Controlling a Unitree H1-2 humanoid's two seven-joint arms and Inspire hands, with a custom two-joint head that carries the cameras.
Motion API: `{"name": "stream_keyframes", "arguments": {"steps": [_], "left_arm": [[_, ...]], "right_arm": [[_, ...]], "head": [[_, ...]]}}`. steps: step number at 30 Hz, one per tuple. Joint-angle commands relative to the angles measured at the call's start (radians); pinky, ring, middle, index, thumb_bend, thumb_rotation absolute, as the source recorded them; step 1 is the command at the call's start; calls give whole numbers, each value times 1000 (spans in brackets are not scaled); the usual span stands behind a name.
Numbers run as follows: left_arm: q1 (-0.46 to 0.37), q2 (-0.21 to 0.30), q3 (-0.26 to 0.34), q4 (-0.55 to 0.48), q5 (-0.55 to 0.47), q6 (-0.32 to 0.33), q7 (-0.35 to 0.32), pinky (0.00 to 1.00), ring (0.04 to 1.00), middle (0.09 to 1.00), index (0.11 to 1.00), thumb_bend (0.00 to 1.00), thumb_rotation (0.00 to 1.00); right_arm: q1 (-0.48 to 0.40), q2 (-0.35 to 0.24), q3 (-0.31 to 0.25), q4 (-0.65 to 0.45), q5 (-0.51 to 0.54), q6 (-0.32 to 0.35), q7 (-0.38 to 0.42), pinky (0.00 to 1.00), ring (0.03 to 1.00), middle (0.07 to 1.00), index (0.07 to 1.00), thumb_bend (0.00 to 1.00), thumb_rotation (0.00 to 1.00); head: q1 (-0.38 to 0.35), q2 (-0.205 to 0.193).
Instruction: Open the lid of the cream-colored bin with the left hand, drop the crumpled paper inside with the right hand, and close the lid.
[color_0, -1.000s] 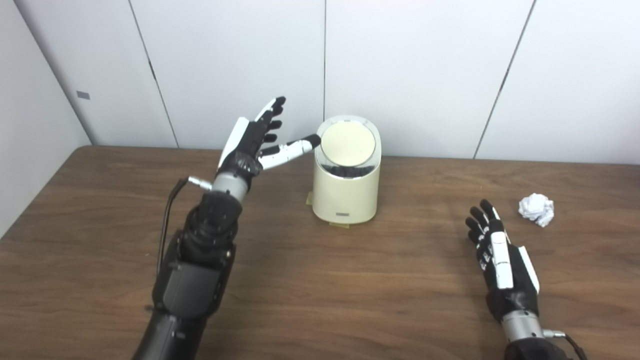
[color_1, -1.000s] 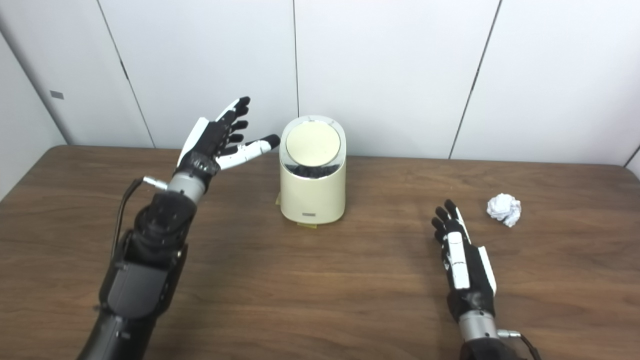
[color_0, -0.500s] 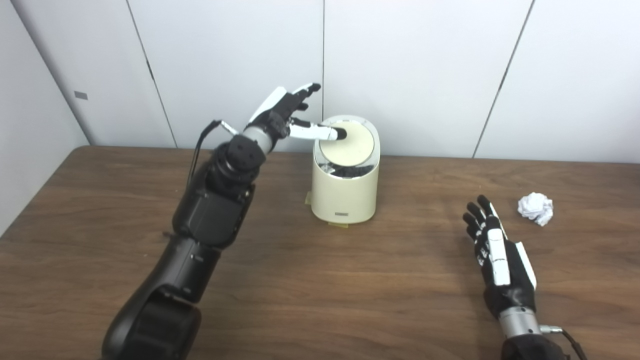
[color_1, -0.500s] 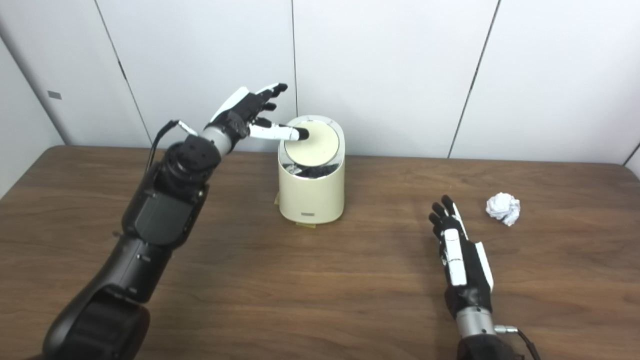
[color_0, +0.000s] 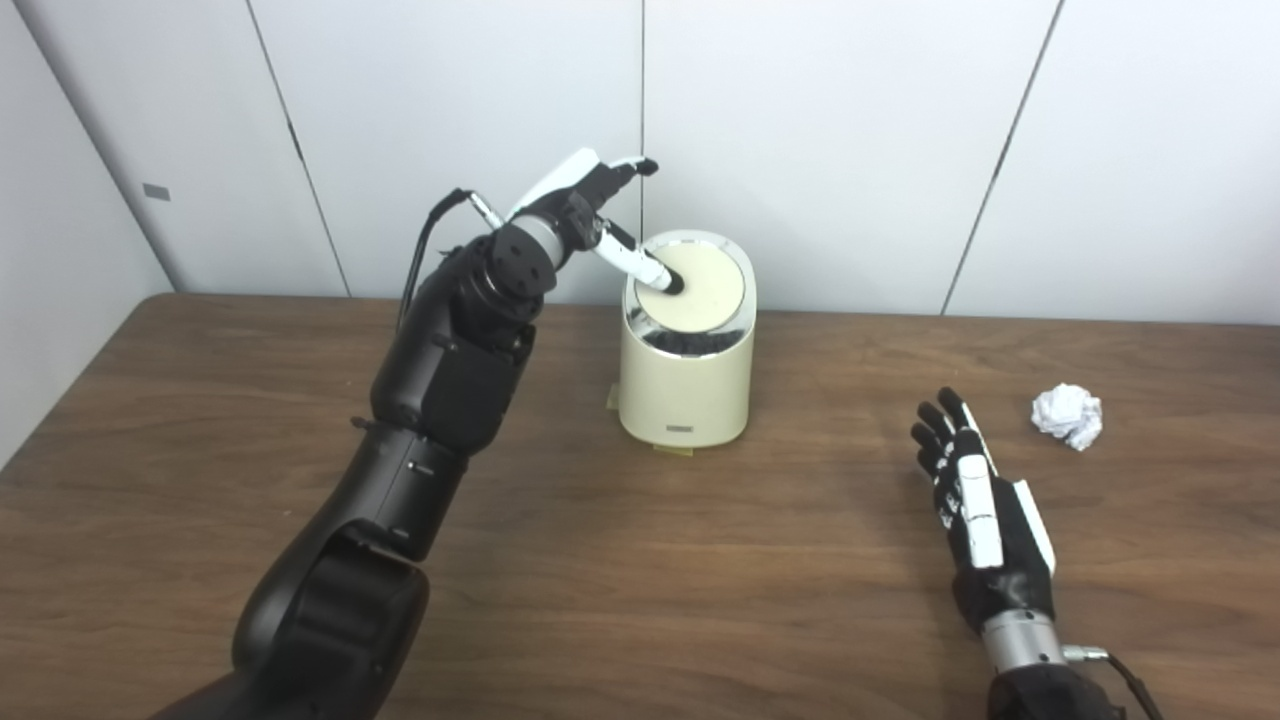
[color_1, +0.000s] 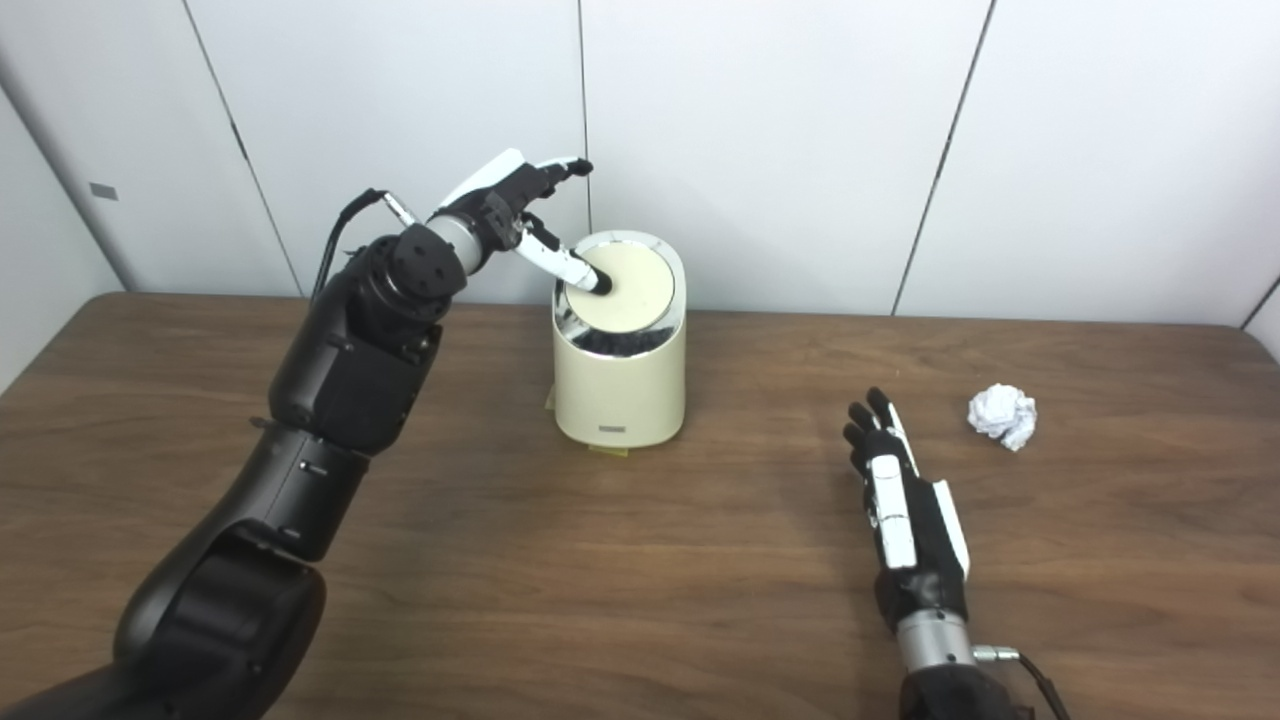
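Observation:
The cream-colored bin (color_0: 686, 385) stands upright at the back middle of the table. Its round lid (color_0: 705, 290) tilts toward me, with a shiny rim showing dark reflections below its front edge. My left hand (color_0: 585, 205) is raised at the bin's upper left, fingers spread, and its thumb tip presses on the lid's left part. The crumpled white paper (color_0: 1068, 415) lies on the table at the right. My right hand (color_0: 980, 510) is held open above the table's front right, fingers pointing away, a short way left of and nearer than the paper.
The brown wooden table (color_0: 640, 560) ends at a white panelled wall (color_0: 850, 130) just behind the bin. Small bits of yellow tape (color_0: 672, 449) show under the bin's base.
My left arm reached forward and swung right, bringing its thumb from beside the bin onto the lid, then lower on the lid. The right hand shifted slightly left. The paper stayed put.

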Motion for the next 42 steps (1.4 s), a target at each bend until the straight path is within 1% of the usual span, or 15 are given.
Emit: {"name": "stream_keyframes", "arguments": {"steps": [1, 6, 8, 11, 13, 14, 17, 19, 23, 27, 29, 34, 38, 42], "left_arm": [[-59, 19, -17, -29, 27, 3, 25, 800, 972, 999, 965, 862, 46], [-55, 38, -75, -32, 50, 1, 39, 788, 959, 996, 959, 868, 63], [-53, 46, -100, -35, 58, -6, 52, 766, 929, 970, 947, 881, 70], [-54, 57, -137, -34, 68, -10, 64, 784, 934, 971, 944, 887, 85], [-55, 61, -158, -33, 75, -11, 68, 798, 942, 976, 945, 892, 100], [-55, 65, -167, -35, 77, -12, 68, 800, 943, 977, 945, 892, 100], [-53, 79, -200, -41, 92, -24, 62, 822, 958, 981, 951, 899, 112], [-49, 89, -226, -46, 105, -38, 60, 865, 985, 993, 961, 902, 103], [-49, 114, -297, -43, 154, -84, 63, 923, 999, 997, 959, 911, 84], [-66, 138, -383, -47, 223, -111, 28, 981, 1000, 1000, 971, 922, 74], [-73, 144, -406, -49, 240, -122, 17, 997, 1000, 1000, 974, 928, 54], [-84, 149, -433, -54, 289, -147, 16, 1000, 1000, 999, 966, 953, 49], [-90, 141, -429, -55, 304, -155, 15, 1000, 1000, 997, 963, 975, 36], [-96, 135, -426, -57, 308, -147, 1, 1000, 1000, 1000, 964, 980, 37]], "right_arm": [[-5, 20, 8, -12, 9, -18, 4, 978, 945, 950, 973, 523, 969], [-6, 18, 9, -23, -2, -5, -1, 974, 940, 949, 976, 521, 990], [-4, 20, 8, -29, -2, 3, -4, 972, 936, 948, 973, 522, 984], [-5, 21, 7, -28, 3, 0, -3, 983, 942, 952, 978, 499, 984], [-5, 21, 8, -30, -3, 1, -6, 979, 938, 950, 979, 502, 982], [-4, 22, 9, -33, -6, 4, -8, 978, 938, 949, 979, 503, 982], [-3, 26, 11, -44, -9, 7, -12, 974, 936, 947, 977, 508, 978], [-3, 27, 11, -47, -8, 5, -13, 973, 934, 946, 978, 541, 991], [-4, 32, 3, -53, 4, 9, -12, 980, 933, 944, 977, 560, 992], [-3, 37, 1, -66, 9, 24, -15, 990, 931, 939, 971, 562, 987], [-3, 36, 1, -65, 9, 23, -14, 995, 933, 939, 973, 555, 985], [-2, 35, 3, -70, 4, 28, -13, 994, 933, 939, 977, 554, 989], [-3, 38, 1, -68, 8, 29, -13, 995, 932, 937, 973, 553, 973], [-1, 34, 4, -71, -3, 31, -15, 986, 929, 940, 978, 547, 987]], "head": [[0, 1], [0, 8], [-1, 10], [-3, 14], [-7, 17], [-11, 24], [-18, 31], [-19, 33], [-25, 39], [-26, 43], [-26, 43], [-26, 45], [-26, 45], [-26, 45]]}}
